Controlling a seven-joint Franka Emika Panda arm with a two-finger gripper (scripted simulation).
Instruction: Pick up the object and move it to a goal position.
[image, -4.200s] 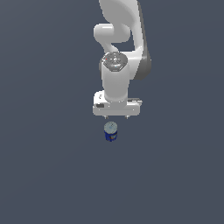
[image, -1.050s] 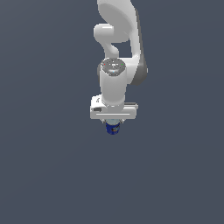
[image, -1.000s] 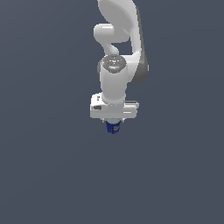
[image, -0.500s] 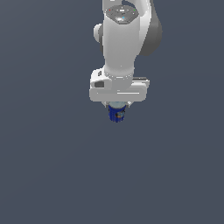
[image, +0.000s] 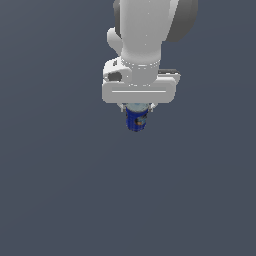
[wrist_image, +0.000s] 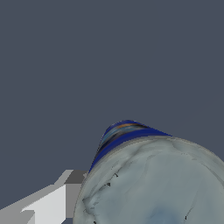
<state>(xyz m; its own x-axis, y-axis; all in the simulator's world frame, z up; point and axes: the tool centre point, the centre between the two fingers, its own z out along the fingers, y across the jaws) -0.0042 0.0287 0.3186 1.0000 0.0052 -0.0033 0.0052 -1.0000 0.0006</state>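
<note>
The object is a small blue can (image: 136, 119) with a silvery-white round top and orange label marks. In the exterior view it hangs just under my white hand, with most of it showing, including part of its top. My gripper (image: 137, 109) is shut on the can's upper part, and the fingers are mostly hidden by the hand. In the wrist view the can (wrist_image: 153, 179) fills the near corner, top towards the camera, with one pale finger (wrist_image: 52, 201) beside it.
A plain dark grey floor (image: 60, 190) lies all around. No goal marker shows in either view.
The arm has risen towards the exterior camera with the can in the gripper, and looks larger. Four seconds ago the can stood free below the open hand.
</note>
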